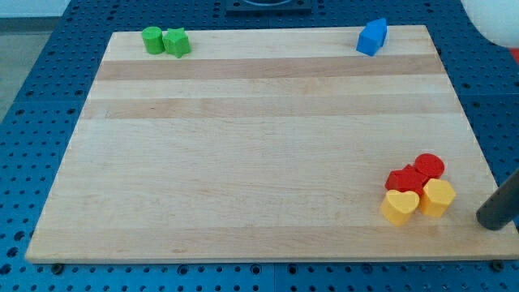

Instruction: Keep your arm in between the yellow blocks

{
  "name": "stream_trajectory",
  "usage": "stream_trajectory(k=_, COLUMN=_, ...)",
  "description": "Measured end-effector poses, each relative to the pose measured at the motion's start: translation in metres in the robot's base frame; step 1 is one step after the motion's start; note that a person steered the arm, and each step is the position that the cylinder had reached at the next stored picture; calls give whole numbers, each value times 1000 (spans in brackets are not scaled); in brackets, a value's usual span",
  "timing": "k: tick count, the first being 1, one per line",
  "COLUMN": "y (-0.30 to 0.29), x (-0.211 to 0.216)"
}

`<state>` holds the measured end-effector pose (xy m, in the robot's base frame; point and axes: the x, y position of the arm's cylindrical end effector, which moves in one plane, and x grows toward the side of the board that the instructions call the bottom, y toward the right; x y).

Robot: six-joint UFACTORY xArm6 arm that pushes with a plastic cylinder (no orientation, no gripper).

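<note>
Two yellow blocks lie side by side near the view's bottom right of the wooden board: a yellow heart (400,206) and a yellow hexagon (438,197), touching each other. My tip (490,222) is the lower end of a dark rod that comes in from the right edge. It stands to the right of the yellow hexagon, with a small gap between them, near the board's right edge. Two red blocks sit just above the yellow ones: a red star-like block (405,179) and a red cylinder (430,166).
A green cylinder (152,39) and a green star-like block (176,41) sit together at the board's top left. Two blue blocks (372,36), a cube and a triangle, stand together at the top right. The board (259,146) lies on a blue perforated table.
</note>
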<state>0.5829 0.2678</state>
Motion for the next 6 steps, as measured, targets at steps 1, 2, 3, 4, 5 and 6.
stream_trajectory(k=1, y=-10, x=-12)
stream_trajectory(k=2, y=-24, x=-13)
stream_trajectory(k=3, y=-40, x=-13)
stream_trajectory(k=4, y=-56, x=-13)
stream_trajectory(k=5, y=-73, x=-13)
stream_trajectory(k=6, y=-83, x=-17)
